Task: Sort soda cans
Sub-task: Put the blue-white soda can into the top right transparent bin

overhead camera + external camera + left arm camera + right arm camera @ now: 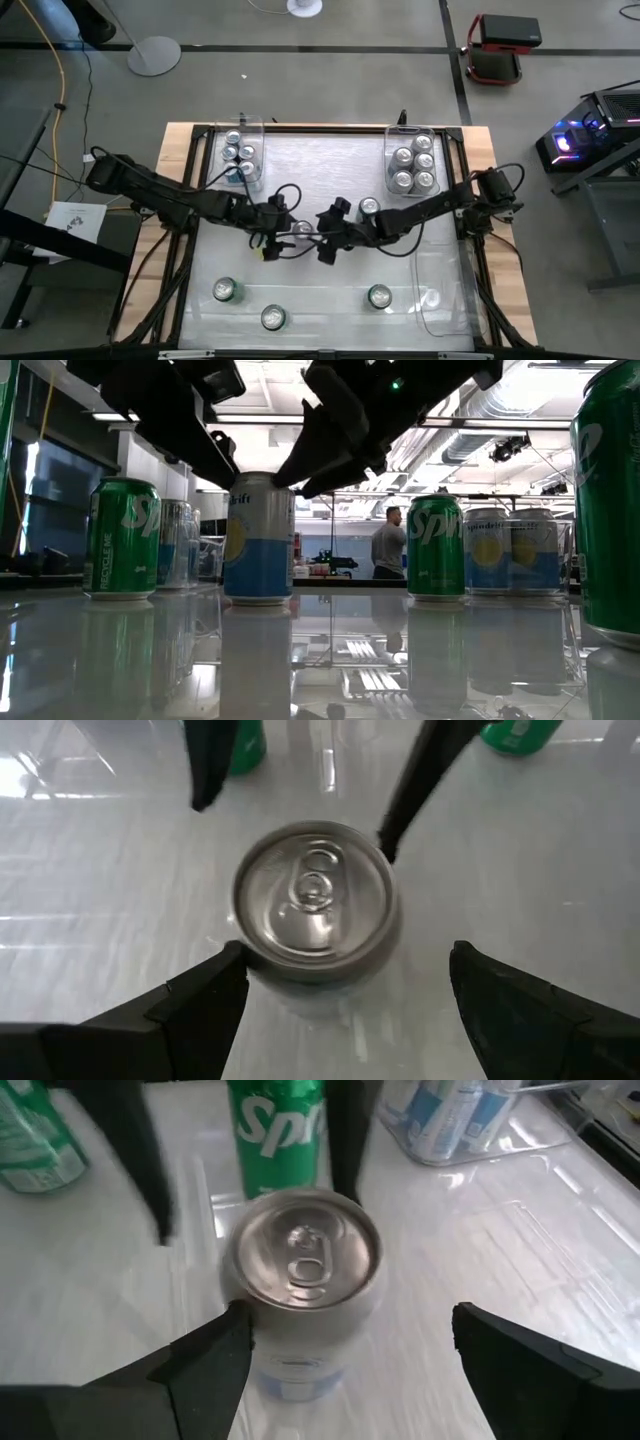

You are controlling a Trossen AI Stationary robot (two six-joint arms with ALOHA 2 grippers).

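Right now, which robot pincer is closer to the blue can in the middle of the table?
Too close to call. The left pincer and right pincer both hang open directly above the blue can, each from its own side.

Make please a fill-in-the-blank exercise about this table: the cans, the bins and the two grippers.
1. Both the left gripper and the right gripper hover over the same blue and silver can, and their fingers are ____.
2. The right rear bin holds ____ cans.
3. Along the table's front edge stand ____ loose cans, among them the front left can.
4. The clear bin at front right holds ____ cans.

Missing words: open; five; three; no
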